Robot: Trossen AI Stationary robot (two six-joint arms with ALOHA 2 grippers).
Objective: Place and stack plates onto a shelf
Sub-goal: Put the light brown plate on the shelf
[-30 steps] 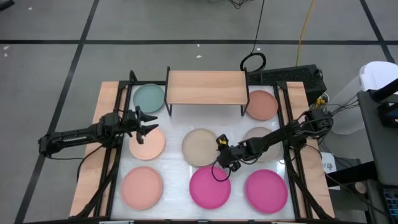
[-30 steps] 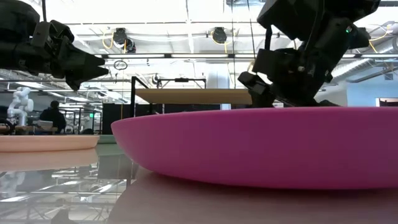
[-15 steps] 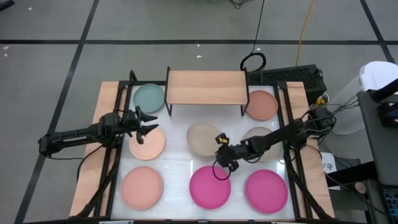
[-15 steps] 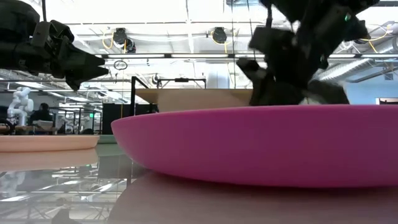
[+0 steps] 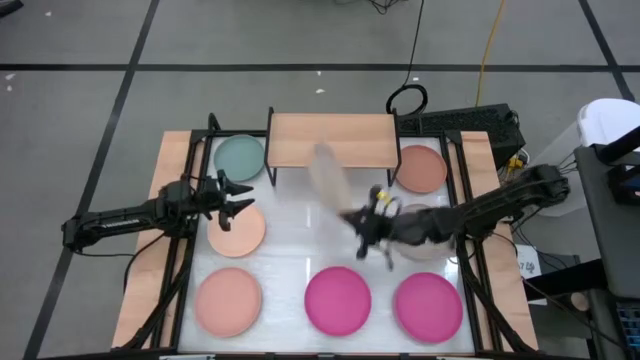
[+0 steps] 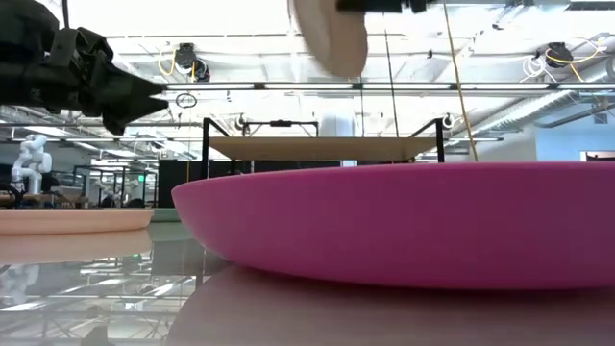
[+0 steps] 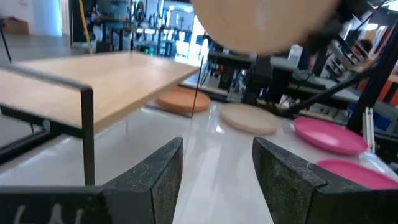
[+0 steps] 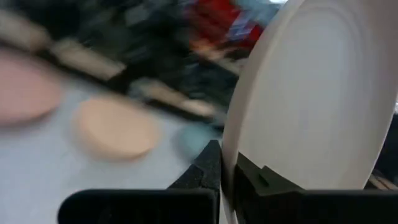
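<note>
One beige plate [image 5: 327, 177], flat on the surface a second ago, now rides tilted in the right claw's [image 5: 372, 222] clamp, shelf-bound [image 5: 330, 139].

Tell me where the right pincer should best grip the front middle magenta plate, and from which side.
Probably at the magenta plate's raised rim, on the edge nearest the right pincer, one finger over the lip and one under. It lies flat on the table, so only its upturned rim offers purchase.
</note>
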